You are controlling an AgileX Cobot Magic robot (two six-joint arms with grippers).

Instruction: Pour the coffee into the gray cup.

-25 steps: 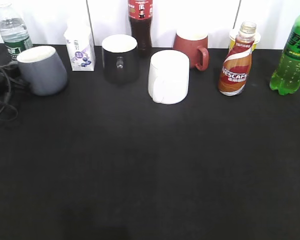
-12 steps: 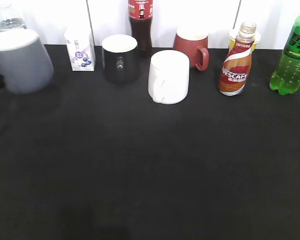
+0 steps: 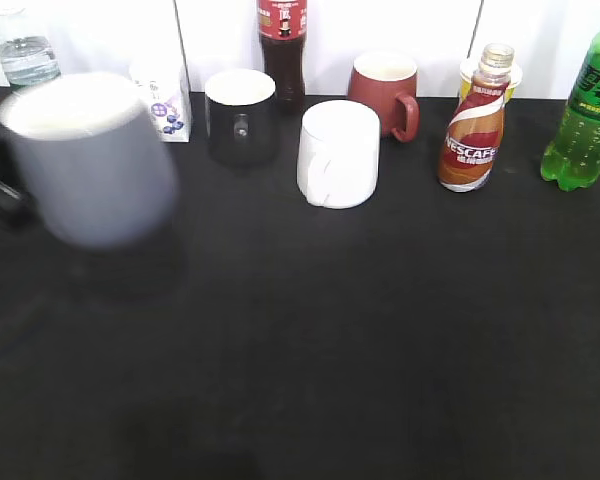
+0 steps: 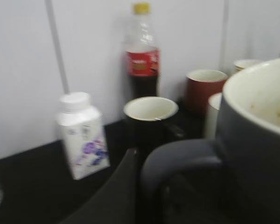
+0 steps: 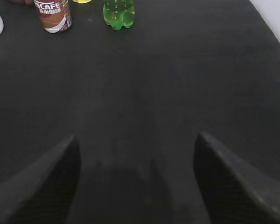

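The gray cup (image 3: pixel 90 160) hangs blurred above the table at the left, upright, its pale inside showing. In the left wrist view it fills the right side (image 4: pixel 259 140). My left gripper (image 4: pixel 151 182) is shut on its loop handle (image 4: pixel 182 156); one dark finger (image 4: pixel 123 179) shows left of the handle. The coffee, a Nescafe bottle (image 3: pixel 472 125), stands uncapped at the back right and shows in the right wrist view (image 5: pixel 52 15). My right gripper (image 5: pixel 137 154) is open and empty, high over bare table well short of the bottle.
Along the back stand a water bottle (image 3: pixel 25 55), a milk carton (image 3: pixel 162 100), a black mug (image 3: pixel 239 117), a cola bottle (image 3: pixel 281 45), a white mug (image 3: pixel 337 153), a red mug (image 3: pixel 383 92) and a green bottle (image 3: pixel 585 110).
The gray cup has left its spot at the back left and come up, forward and to the right, held by my left gripper. The other things have not moved.
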